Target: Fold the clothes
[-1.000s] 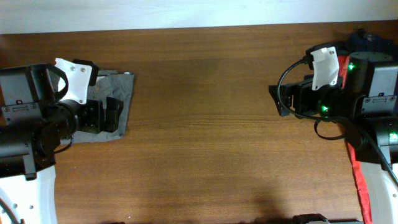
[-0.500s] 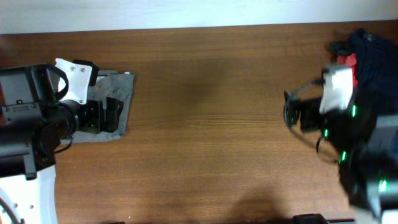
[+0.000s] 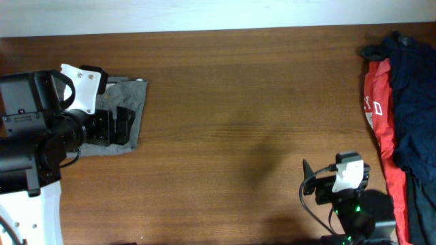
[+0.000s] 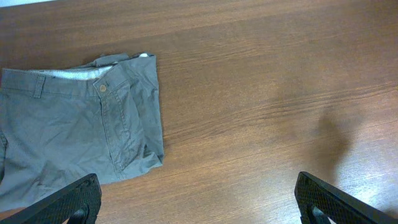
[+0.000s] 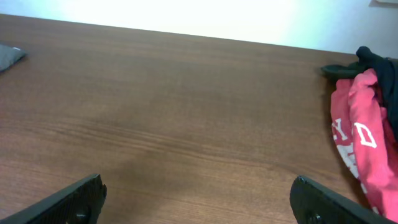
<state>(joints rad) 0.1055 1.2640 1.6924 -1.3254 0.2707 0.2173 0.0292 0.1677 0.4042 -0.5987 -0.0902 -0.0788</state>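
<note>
The grey-olive shorts point(image 4: 74, 130) lie flat at the left end of the table point(image 4: 261, 81), folded in half along the fly. The waistband point(image 4: 37, 84) is uppermost in the left wrist view, with the button point(image 4: 102, 88) near the fold and the pale lining point(image 4: 68, 74) peeking out. The lower corner is rumpled.

Overhead, my left arm point(image 3: 34, 129) covers most of the shorts point(image 3: 136, 102); only a grey strip shows at its 3 o'clock side. In my left wrist view they run off at 9 o'clock, and only the black tips of my left jaws peek in at 7 and 5. Overhead, my right arm point(image 3: 357, 207) is cut off at 5 o'clock. In my right wrist view the red garment point(image 5: 348, 106) runs out at 4 o'clock, its white letters point(image 5: 364, 134) partly unreadable.
</note>
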